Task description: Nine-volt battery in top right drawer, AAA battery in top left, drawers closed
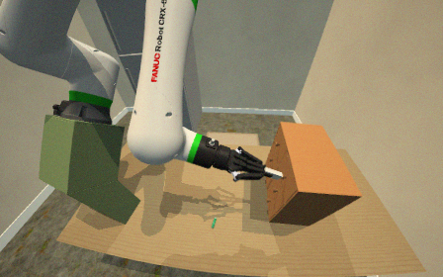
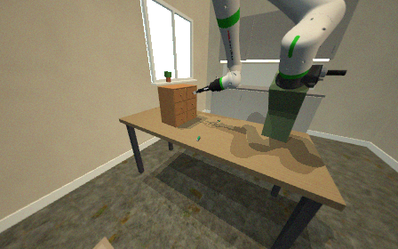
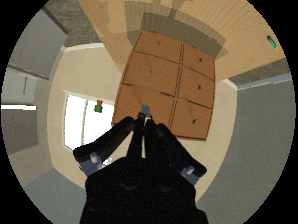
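The orange-brown chest [image 1: 321,158] [image 2: 168,107] stands upright, its drawers appearing flush where visible. My gripper [image 1: 281,175] [image 2: 195,92] [image 3: 144,110] is shut, with nothing seen between its fingers. Its pale fingertips are at the front of the top row's right drawer [image 3: 129,104], hiding its knob; whether they touch is unclear. The top row's left drawer [image 3: 202,113] looks pushed in. A small green object [image 2: 198,139] [image 3: 271,42] lies on the table to the chest's left side. Another small green one [image 1: 214,223] [image 2: 218,120] lies on the right side. Which battery each is cannot be told.
The wooden table [image 1: 163,247] [image 2: 266,160] carries the chest and the green pedestal [image 1: 94,163] [image 2: 284,116] under the arm's base. A potted plant [image 2: 168,76] [image 3: 98,106] is on the window sill beyond the chest. The drawer knobs stick out from the chest's front.
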